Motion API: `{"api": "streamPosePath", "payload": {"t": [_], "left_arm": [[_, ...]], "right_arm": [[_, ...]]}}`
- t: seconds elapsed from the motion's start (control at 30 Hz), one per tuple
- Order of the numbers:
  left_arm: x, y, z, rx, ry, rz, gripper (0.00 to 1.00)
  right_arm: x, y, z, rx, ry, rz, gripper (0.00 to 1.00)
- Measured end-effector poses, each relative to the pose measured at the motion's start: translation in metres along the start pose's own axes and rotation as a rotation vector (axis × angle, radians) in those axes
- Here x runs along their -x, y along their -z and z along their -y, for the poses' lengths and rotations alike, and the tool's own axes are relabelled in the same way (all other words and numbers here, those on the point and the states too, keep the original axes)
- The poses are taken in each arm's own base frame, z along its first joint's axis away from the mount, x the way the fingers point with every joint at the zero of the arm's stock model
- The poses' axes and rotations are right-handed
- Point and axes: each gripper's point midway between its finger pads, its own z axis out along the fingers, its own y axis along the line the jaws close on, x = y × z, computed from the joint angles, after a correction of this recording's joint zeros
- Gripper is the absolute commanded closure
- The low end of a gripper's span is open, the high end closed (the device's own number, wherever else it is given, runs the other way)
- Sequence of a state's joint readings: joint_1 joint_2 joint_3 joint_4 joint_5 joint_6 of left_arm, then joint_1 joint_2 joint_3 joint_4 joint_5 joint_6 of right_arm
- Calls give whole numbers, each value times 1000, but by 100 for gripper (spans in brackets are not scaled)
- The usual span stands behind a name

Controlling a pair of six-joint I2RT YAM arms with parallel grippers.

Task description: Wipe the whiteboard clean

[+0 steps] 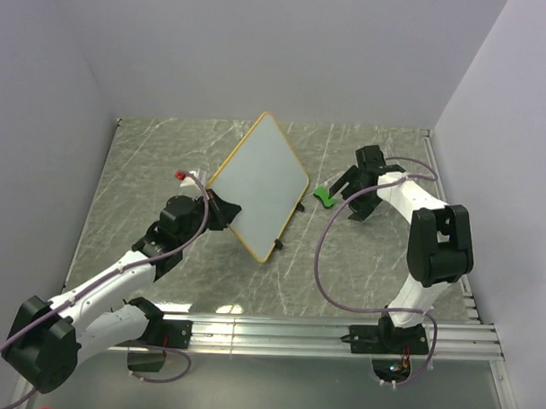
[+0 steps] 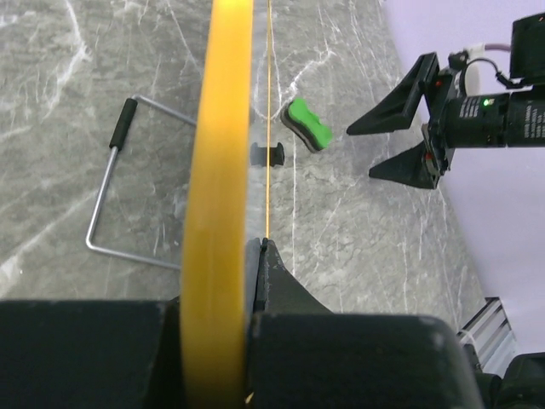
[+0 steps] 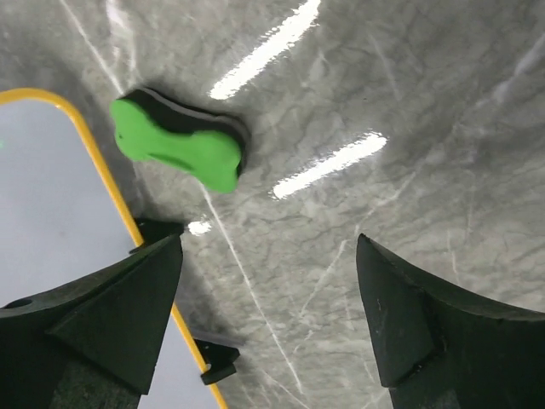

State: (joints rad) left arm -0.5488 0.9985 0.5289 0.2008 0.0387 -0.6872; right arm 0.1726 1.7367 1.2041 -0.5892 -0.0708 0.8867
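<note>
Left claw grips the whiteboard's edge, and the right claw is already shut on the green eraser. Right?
No: the right claw is open, the green eraser lying loose on the table, per the right wrist view. The left claw does grip the whiteboard by its edge.

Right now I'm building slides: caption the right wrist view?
Open right gripper poised near the green eraser beside the whiteboard.

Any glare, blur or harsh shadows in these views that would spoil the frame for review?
Right wrist: bright glare streaks on the table beside the eraser, itself sharp. Left wrist: the whiteboard frame is so close to the lens that it blurs, while the right pincer beyond is sharp. Top external: even light, soft shadows, no glare on the whiteboard.
</note>
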Motion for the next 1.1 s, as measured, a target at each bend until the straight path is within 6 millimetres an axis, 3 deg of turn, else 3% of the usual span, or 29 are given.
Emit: {"api": "streamPosePath", "payload": {"t": [0.13,0.3,0.37,0.53,0.77,1.1], "left_arm": [[-5,8,-4,16,34,13,100],[-8,17,-8,35,63,24,80],[-14,20,-18,79,66,16,71],[-34,25,-36,155,73,-39,61],[-50,28,-45,207,52,-84,50],[-57,35,-48,258,-12,-162,38]], "right_arm": [[-1,0,6,-12,6,-5,8],[3,8,4,9,9,13,8],[4,10,4,15,7,18,9],[-1,8,10,6,5,9,8],[-3,8,12,6,7,1,8],[-4,15,11,29,14,5,8]]}}
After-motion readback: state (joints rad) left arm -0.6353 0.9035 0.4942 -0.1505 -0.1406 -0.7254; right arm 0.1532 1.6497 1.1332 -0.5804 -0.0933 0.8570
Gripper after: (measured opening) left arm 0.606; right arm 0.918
